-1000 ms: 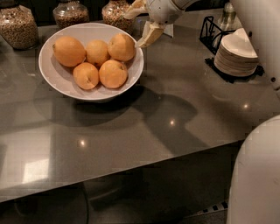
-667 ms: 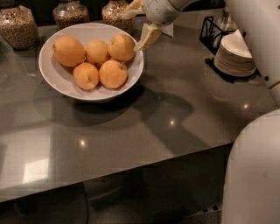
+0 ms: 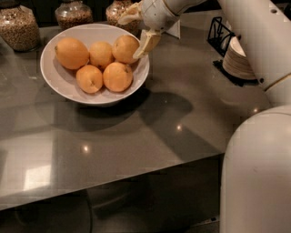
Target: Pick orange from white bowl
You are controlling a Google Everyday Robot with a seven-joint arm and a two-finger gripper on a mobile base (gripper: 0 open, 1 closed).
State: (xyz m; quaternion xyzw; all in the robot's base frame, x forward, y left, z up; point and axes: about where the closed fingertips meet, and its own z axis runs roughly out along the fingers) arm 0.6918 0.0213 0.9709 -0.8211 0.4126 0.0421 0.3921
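While I am watching through the one camera, the orange (image 3: 123,48) is lying at the back right of the white bowl (image 3: 59,86), close to the rim there. It is showing a roundish shape and a matte yellow-orange peel without marks. It is touching the middle fruit (image 3: 101,53) on its left and the front fruit (image 3: 117,76) before it.

The gripper (image 3: 137,28) is hanging over the bowl's right rim, just beside the orange. Its jaws are standing wide apart and are holding nothing. The lower finger (image 3: 147,41) is pointing down at the orange's right side, and I cannot tell if its tip is touching the peel. The upper finger (image 3: 129,12) is pointing to the left, above the fruit.

The glass jars (image 3: 18,27) behind the bowl are being cut by the top edge. The arm (image 3: 254,32) is covering part of the plate stack (image 3: 236,61), and the robot's white body (image 3: 257,173) is hiding the right front corner of the grey table (image 3: 136,136).
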